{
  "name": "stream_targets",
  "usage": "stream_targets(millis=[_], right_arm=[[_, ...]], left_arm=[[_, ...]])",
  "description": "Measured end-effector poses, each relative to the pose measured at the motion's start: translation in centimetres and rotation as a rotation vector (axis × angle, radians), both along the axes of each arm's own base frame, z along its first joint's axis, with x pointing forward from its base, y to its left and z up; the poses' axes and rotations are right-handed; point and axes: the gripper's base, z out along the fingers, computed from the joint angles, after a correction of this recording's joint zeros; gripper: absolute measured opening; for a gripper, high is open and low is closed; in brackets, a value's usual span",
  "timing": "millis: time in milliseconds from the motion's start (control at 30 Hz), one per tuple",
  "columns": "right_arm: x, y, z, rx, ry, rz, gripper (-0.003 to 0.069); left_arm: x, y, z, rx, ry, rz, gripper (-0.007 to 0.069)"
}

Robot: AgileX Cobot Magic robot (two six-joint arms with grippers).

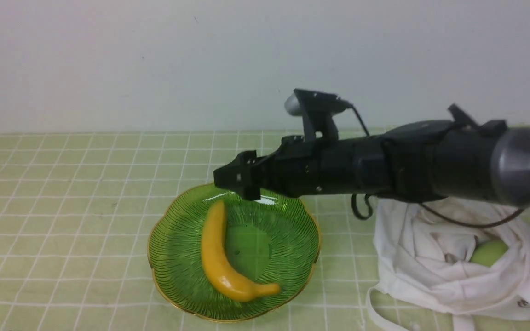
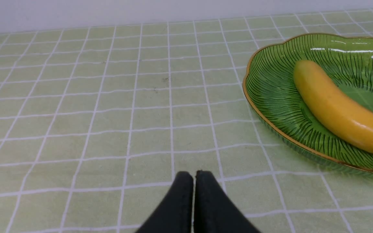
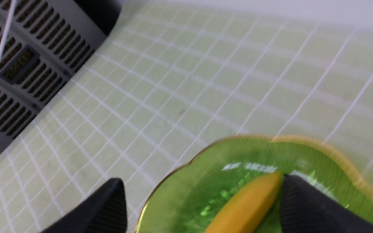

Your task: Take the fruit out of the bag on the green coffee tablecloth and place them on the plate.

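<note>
Right claw (image 1: 239,179), spread and empty, hangs over the plate (image 1: 173,262); the green fruit (image 1: 489,252) lies lower right in the bag (image 1: 421,271), nearest this arm.

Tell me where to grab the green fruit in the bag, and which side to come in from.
Grip the green fruit across its rounded middle, coming from above. Only its top shows through the mouth of the bag; white cloth folds wrap its sides, so a sideways approach would likely snag fabric. The open right tool is the nearer.
</note>
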Motion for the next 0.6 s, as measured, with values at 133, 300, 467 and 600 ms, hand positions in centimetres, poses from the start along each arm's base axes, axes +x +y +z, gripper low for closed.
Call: stream_targets(millis=[133,300,467,600], right_arm=[[-1.1,-3.6,4.5,-0.011,-0.087,-0.043,0.0357],[-3.9,-8.3,9.3,-0.062,-0.164,-0.094,0.0097],[-8.7,-12.8,13.3,-0.1,-0.159,-0.213,0.0],[-12.9,-15.0,15.6,-0.116,-0.173,-0.318,-0.0008]], left_arm=[[0.0,0.0,0.0,0.0,0.0,0.0,-0.0008],[0.0,0.0,0.0,0.0,0.0,0.0,-0.0008],[0.0,0.0,0.0,0.0,0.0,0.0,-0.0008],[0.0,0.0,0.0,0.0,0.0,0.0,-0.0008]])
